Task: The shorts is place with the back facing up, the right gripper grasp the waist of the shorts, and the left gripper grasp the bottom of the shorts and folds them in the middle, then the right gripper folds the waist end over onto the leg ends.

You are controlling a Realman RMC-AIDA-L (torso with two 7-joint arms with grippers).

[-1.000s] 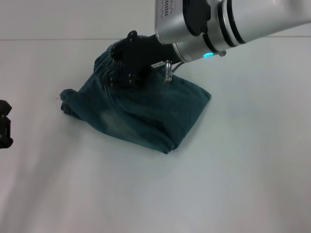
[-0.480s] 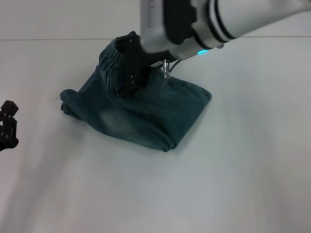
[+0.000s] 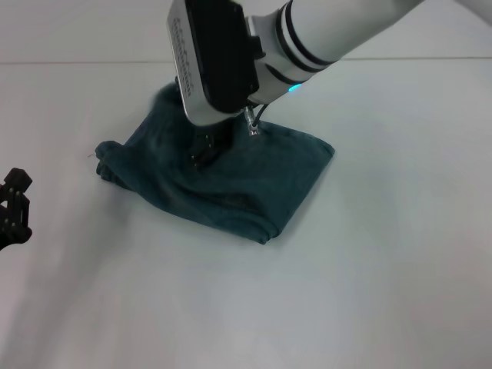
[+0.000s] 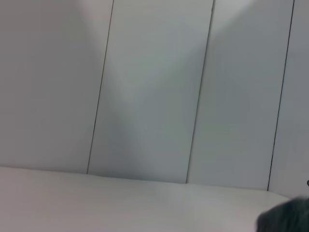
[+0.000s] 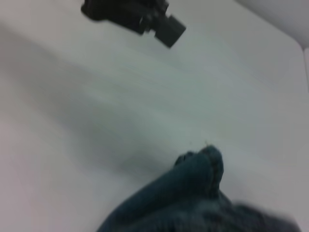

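Bare lab-like test space, plain white table [image 3: 384,292], pale seamed wall panels [image 4: 149,96] behind

The right arm reaches in from the upper right, its silver wrist angled down and to the left, with the right gripper [image 3: 201,156] pointing downward beneath the wrist body; its fingers are mostly hidden. The left gripper [image 3: 14,209] sits low at the far left edge, well apart from the right arm.
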